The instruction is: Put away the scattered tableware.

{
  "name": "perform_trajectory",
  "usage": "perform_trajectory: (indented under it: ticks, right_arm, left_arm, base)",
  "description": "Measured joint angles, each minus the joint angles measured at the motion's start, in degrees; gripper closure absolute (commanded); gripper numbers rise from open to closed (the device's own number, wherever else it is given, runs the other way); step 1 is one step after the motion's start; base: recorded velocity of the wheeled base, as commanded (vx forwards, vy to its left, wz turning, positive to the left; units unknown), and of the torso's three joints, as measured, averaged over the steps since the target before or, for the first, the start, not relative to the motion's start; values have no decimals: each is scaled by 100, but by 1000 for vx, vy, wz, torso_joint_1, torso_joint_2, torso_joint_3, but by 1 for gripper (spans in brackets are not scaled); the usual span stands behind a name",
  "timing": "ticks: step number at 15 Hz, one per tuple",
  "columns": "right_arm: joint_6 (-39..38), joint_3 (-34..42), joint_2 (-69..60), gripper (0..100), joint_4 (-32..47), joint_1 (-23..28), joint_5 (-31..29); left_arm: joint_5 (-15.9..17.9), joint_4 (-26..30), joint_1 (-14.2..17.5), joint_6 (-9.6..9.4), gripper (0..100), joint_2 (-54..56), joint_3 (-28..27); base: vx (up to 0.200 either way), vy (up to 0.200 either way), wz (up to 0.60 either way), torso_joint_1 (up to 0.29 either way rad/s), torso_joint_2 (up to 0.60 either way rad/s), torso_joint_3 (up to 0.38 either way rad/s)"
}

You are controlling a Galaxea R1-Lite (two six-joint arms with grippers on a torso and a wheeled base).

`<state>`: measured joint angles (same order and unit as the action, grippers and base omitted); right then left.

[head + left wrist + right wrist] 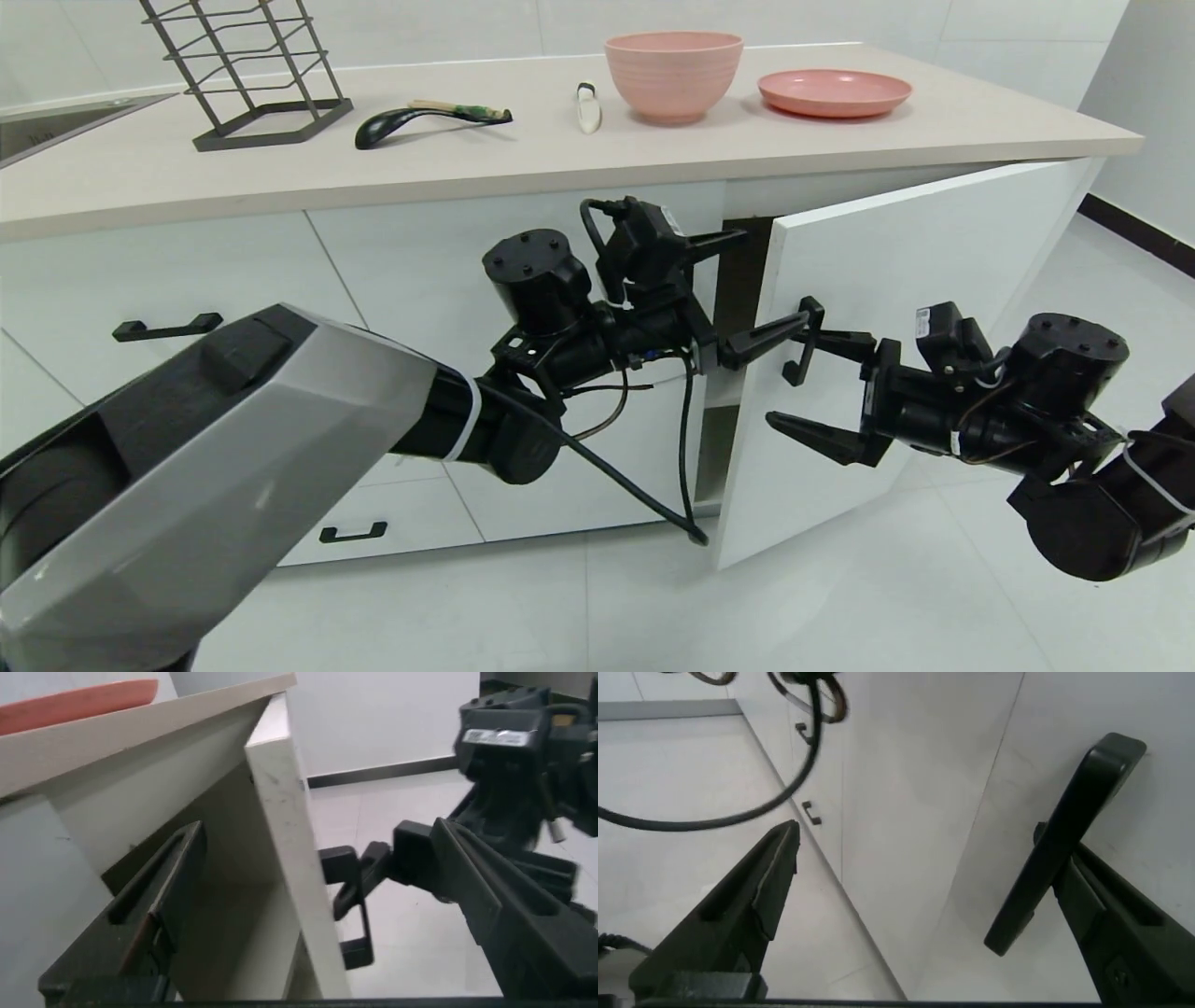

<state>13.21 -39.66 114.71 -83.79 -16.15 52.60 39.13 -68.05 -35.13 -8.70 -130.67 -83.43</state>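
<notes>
On the counter [523, 159] lie a pink bowl [673, 75], a pink plate [834, 92], a black spoon [392, 121] with chopsticks [462, 110] and a white utensil [587, 105]. Below, the white cabinet door [896, 308] stands partly open. My left gripper [775, 277] is open and straddles the door's free edge [290, 840], one finger inside the cabinet and one outside. My right gripper [794, 378] is open in front of the door, its upper finger [1102, 915] against the black door handle [1064, 849]. The handle [355, 915] also shows beside the door edge.
A black wire rack [252, 65] stands at the counter's back left, beside a sink [47, 126]. Drawers with black handles [168, 328] lie to the left of the open cabinet. Bare floor [653, 607] spreads below. The left arm's cable [686, 439] hangs before the opening.
</notes>
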Motion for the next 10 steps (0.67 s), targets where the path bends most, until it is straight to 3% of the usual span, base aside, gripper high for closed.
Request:
perform_trajectory:
  ticks: [10]
  right_arm:
    - [156, 606, -317, 0, 15, 11, -299]
  left_arm:
    - [-218, -2, -612, 1, 0, -373, -193]
  base:
    - [0, 0, 0, 0, 0, 0]
